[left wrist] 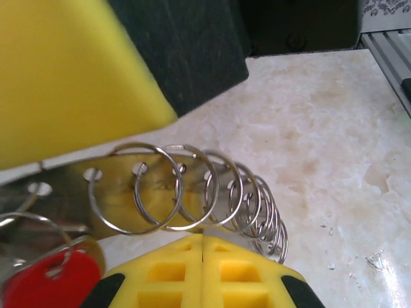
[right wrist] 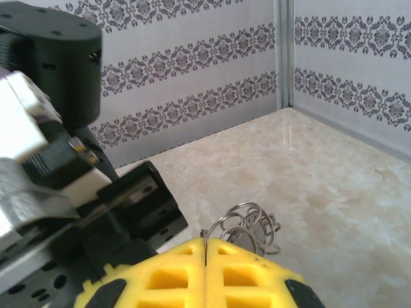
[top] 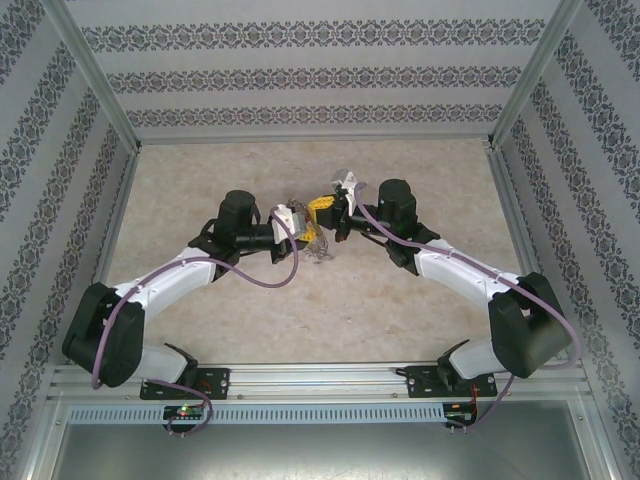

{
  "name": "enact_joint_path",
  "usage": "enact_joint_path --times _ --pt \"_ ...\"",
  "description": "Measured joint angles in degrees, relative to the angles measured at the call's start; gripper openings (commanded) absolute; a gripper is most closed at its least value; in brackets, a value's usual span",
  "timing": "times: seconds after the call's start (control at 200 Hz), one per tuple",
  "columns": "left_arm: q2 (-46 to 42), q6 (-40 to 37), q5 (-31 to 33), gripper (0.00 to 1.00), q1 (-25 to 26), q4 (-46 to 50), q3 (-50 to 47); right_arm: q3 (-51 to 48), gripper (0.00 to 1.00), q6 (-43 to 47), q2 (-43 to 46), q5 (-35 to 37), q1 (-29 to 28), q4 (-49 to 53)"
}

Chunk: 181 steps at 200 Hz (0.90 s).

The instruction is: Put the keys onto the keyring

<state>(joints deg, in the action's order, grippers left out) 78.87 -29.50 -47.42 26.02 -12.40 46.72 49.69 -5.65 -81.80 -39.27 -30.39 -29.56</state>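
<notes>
left gripper point(left wrist: 202, 246) clamped on keyring point(left wrist: 192, 192) | right gripper point(right wrist: 205, 250) clamped on it too | you brace it between both, probably for threading red-headed key point(left wrist: 48, 285)

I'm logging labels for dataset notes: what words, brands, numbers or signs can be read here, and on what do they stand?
None: no text is readable in any view.
The red key head and the keyring carry no visible marking.
The wallpaper bands are ornament, not letters.
The small board at the left arm's base is too small to read.
</notes>
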Motion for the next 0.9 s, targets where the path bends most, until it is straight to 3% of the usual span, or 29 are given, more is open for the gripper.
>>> enact_joint_path --times 0.08,0.16,0.255,0.425,0.57,0.709,0.904 --pt "-1.79 0.0 0.2 0.01 -0.42 0.42 -0.04 -0.02 0.0 1.44 0.02 0.02 0.02 0.9" --pt "-3.65 0.07 0.59 0.24 -1.31 0.63 -0.31 0.0 0.0 3.41 0.15 -0.02 0.17 2.58" --pt "-5.22 0.42 1.38 0.36 -2.58 0.83 -0.9 0.0 0.0 5.79 0.28 -0.17 0.17 5.05" --pt "-5.44 1.62 2.93 0.43 -3.28 0.76 -2.03 0.07 0.0 8.63 0.35 -0.57 0.22 7.89" --pt "-4.09 3.76 3.56 0.6 -3.28 -0.33 -2.36 0.07 0.0 9.66 0.66 -0.61 0.28 9.4" --pt "-1.73 6.4 3.02 0.65 -3.32 -1.49 -2.34 0.07 0.0 10.36 1.22 -0.61 0.28 10.14" --pt "0.66 7.74 2.45 0.66 -3.45 -1.68 -1.97 0.09 0.0 10.58 1.46 -0.63 0.28 10.71"
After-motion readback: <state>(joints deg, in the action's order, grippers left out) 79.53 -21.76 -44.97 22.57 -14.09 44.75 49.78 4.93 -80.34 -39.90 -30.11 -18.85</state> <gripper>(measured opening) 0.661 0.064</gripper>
